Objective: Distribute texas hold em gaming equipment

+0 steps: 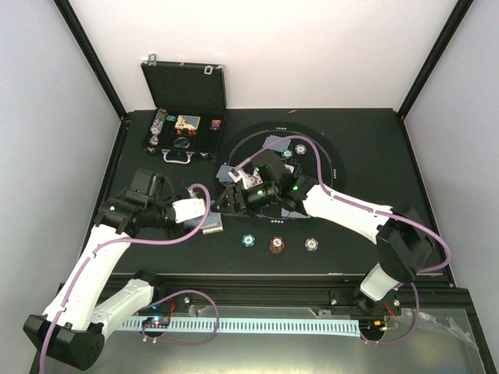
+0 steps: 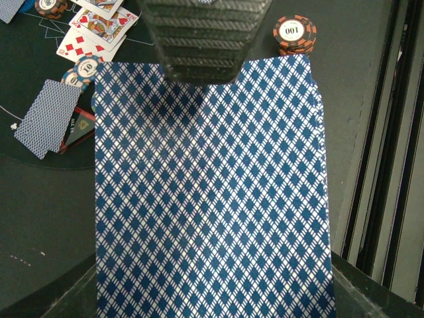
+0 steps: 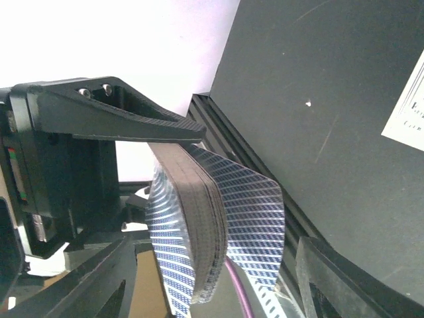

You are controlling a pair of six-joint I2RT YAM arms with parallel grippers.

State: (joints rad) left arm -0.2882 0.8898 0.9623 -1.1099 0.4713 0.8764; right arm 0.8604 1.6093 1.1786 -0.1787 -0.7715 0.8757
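Blue-backed deck (image 2: 212, 199), one, three chips (image 1: 277, 245) in row, one black case (image 1: 185, 101)

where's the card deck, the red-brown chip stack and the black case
card deck (image 2: 212, 199), left wrist view, middle of the top card's blue back
red-brown chip stack (image 2: 295, 33), left wrist view, face of the top chip
black case (image 1: 184, 87), top external view, raised lid
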